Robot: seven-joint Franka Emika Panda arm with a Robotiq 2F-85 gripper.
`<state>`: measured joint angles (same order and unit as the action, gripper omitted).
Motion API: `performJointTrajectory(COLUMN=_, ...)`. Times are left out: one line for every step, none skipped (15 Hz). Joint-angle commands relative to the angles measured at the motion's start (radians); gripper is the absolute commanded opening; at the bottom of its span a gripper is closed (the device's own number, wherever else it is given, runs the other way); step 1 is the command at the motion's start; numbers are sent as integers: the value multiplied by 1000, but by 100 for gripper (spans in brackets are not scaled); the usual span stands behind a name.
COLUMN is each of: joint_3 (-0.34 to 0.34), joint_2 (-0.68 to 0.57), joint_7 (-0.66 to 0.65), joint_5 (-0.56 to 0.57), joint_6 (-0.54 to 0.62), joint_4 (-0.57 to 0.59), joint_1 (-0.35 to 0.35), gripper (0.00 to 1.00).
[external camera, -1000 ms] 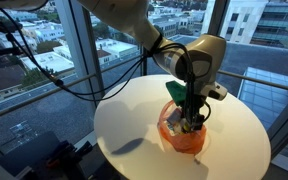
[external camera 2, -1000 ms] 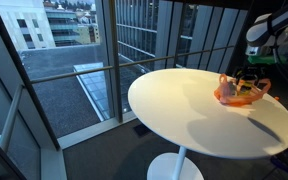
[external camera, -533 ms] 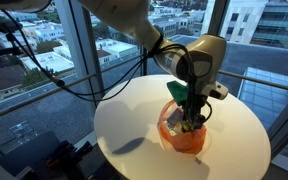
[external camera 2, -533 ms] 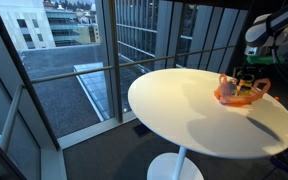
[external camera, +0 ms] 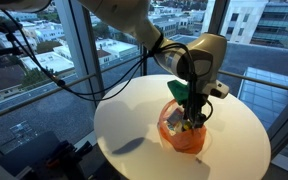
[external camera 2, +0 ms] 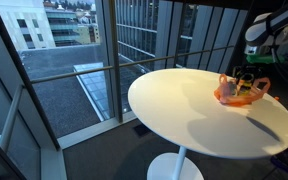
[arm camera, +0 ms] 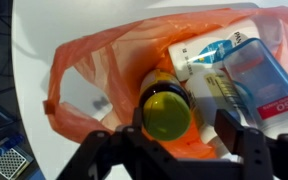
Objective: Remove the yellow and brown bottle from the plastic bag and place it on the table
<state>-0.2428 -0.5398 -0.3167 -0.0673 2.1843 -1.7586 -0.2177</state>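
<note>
In the wrist view the yellow and brown bottle stands in the open orange plastic bag, showing a round yellow end with a dark brown rim. My gripper reaches down into the bag with its jaws on either side of the bottle, the left finger against it. Both exterior views show the gripper lowered into the bag on the round white table; the bottle is partly visible there.
Inside the bag, beside the bottle, lie a white packet and a grey-blue box with a red label. The bag sits toward one side of the table, with windows and railings around and the arm's cables hanging behind.
The jaws have narrowed around the bottle inside the bag. The arm and the bag have stayed where they were.
</note>
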Motion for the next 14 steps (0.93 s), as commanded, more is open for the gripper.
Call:
performJointTrajectory(joint_3=-2, joint_2=3, joint_7=-16, joint_5=7, joint_6=3, joint_4=12, joint_1=7, gripper=75)
performJointTrajectory(joint_3=-2, joint_2=4, joint_7=-17, joint_5=8, joint_6=5, joint_4=11, joint_1=8, gripper=74)
performJointTrajectory(joint_3=-2, joint_2=4, joint_7=-17, joint_5=9, joint_6=7, joint_4=9, joint_1=10, gripper=74)
performJointTrajectory(joint_3=-2, joint_2=6, joint_7=-17, joint_5=10, joint_6=9, joint_4=7, joint_1=11, gripper=72)
performJointTrajectory(joint_3=-2, joint_2=8, joint_7=-17, joint_5=12, joint_6=11, joint_4=4, joint_1=14, gripper=71)
performJointTrajectory(joint_3=-2, joint_2=10, joint_7=-17, joint_5=13, joint_6=12, joint_4=1, joint_1=16, gripper=71)
performJointTrajectory(joint_3=-2, joint_2=14, joint_7=-16, joint_5=15, joint_6=15, joint_4=-4, joint_1=19, gripper=69)
performJointTrajectory(joint_3=-2, joint_2=18, joint_7=-15, joint_5=16, joint_6=18, joint_4=-9, joint_1=22, gripper=68)
performJointTrajectory(joint_3=-3, joint_2=21, joint_7=-15, joint_5=18, joint_6=21, joint_4=-13, joint_1=25, gripper=68)
performJointTrajectory(joint_3=-2, joint_2=25, joint_7=-13, joint_5=19, joint_6=23, joint_4=-18, joint_1=28, gripper=65)
performJointTrajectory(joint_3=-2, joint_2=27, joint_7=-13, joint_5=20, joint_6=26, joint_4=-20, joint_1=30, gripper=64)
performJointTrajectory(joint_3=-2, joint_2=29, joint_7=-14, joint_5=21, joint_6=27, joint_4=-22, joint_1=33, gripper=62)
performJointTrajectory(joint_3=-2, joint_2=30, joint_7=-14, joint_5=22, joint_6=30, joint_4=-25, joint_1=36, gripper=60)
performJointTrajectory(joint_3=-2, joint_2=32, joint_7=-15, joint_5=23, joint_6=33, joint_4=-27, joint_1=39, gripper=60)
